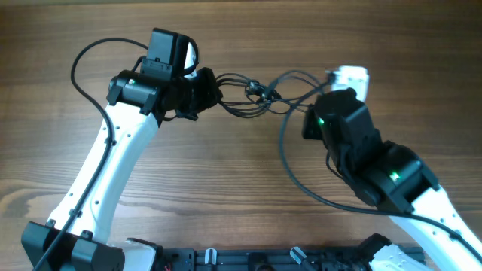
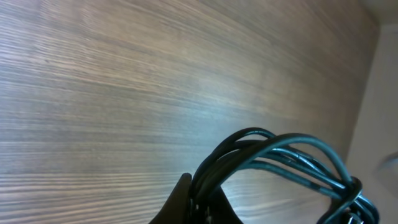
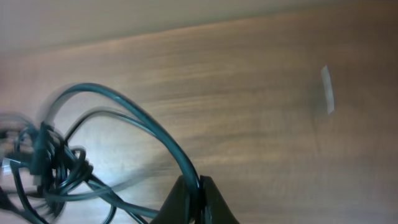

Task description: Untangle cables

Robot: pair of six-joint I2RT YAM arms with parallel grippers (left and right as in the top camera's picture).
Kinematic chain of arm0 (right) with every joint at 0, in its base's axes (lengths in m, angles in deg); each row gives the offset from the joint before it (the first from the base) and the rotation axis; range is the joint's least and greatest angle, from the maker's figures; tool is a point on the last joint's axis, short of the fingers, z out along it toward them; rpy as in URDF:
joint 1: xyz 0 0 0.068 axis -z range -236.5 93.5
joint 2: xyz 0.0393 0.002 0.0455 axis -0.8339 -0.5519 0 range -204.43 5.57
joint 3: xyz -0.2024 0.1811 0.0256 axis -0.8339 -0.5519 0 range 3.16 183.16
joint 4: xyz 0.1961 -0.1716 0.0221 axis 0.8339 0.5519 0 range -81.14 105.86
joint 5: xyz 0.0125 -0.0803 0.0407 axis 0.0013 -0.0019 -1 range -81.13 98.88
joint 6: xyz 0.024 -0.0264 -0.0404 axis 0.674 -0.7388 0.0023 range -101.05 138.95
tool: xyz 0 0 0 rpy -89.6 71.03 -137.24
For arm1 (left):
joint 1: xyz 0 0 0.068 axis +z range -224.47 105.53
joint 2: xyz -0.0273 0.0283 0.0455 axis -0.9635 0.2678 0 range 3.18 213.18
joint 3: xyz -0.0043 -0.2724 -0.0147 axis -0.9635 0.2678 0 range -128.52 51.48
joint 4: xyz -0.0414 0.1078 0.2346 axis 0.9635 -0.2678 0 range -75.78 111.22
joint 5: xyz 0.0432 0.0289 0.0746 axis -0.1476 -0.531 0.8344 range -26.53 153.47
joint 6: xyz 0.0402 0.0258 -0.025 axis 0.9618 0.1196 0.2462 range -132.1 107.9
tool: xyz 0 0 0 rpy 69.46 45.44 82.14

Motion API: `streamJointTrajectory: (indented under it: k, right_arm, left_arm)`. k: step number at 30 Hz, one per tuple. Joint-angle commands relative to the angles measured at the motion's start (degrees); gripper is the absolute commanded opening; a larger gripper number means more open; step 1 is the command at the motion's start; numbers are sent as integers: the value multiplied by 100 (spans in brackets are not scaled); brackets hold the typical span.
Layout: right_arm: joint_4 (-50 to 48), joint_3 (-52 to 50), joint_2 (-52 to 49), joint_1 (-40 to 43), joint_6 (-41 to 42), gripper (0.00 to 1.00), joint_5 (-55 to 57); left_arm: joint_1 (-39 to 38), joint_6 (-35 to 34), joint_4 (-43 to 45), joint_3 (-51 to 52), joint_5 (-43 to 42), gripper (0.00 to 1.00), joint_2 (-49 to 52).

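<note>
- Two hands, both closed tight on the cables (image 1: 252, 94), which run between them across the far middle of the tabletop (image 1: 218, 181).
- Left hand (image 1: 205, 89) is clamped on a bunch of looped strands at the left end.
- Right hand (image 1: 315, 114) pinches a single strand at the right end.
- Cables are most tangled roughly midway between the hands.

No text, label, brand, number or sign is showing legibly in any of the three views. Nothing readable is appearing on the cables (image 1: 256, 94) or on the wooden table (image 1: 226, 188). A small pale streak of glare is showing on the table in the right wrist view, too blurred to carry any lettering.
</note>
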Motion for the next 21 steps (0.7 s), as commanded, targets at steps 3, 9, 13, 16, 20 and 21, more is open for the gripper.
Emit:
streamJointTrajectory:
  k: [3,9,13,16,20,21]
  right_arm:
    - [459,15,264,157,1978,4,1624]
    - [-125,15,-44,155,1499,4,138]
    - [-160,15,-341,157,1344,4,-33]
    - [-85,11,-457,155,1235,4,94]
    - [-74,4,-470,157,1213,4,321]
    - [-42,4,-470,157,1231,4,442]
  left_arm:
    - [428,114,-96,9,874,4,-81]
    - [428,564,229,9,-791,4,-299]
    - [431,588,614,4,-1429,4,-581]
    - [431,776,850,4,-1609,4,-994]
    - [516,772,1036,4,-1434,4,-1663]
    - [586,717,933,4,-1193,4,-1805]
